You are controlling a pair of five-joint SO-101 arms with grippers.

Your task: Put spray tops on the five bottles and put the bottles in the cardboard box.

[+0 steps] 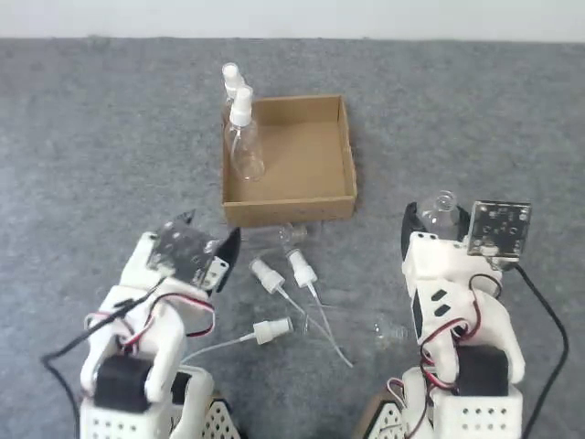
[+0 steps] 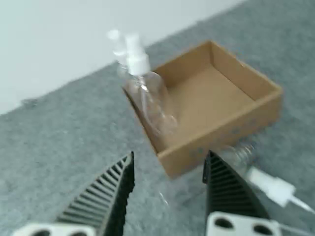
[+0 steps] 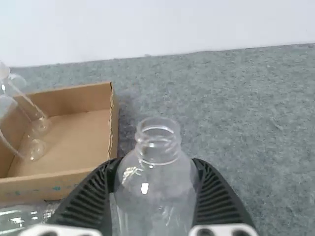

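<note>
- Hovering at lower left, the left gripper (image 1: 212, 230) stood wide and empty, just below-left of the cardboard box (image 1: 306, 169).
- Two capped bottles (image 1: 245, 146) leaned in the box's upper-left corner.
- Three spray tops (image 1: 268, 274) lay at lower centre.
- At right, the right gripper (image 3: 153, 166) clasped an uncapped bottle (image 3: 157, 142).

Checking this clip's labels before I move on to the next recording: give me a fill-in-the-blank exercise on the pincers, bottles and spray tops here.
1. The right pincer is shut on a clear bottle whose neck has no ____ on it.
2. The left pincer is ____ and holds nothing.
3. ____ loose spray tops lie on the table in front of the cardboard box.
Missing words: spray top; open; three.
</note>
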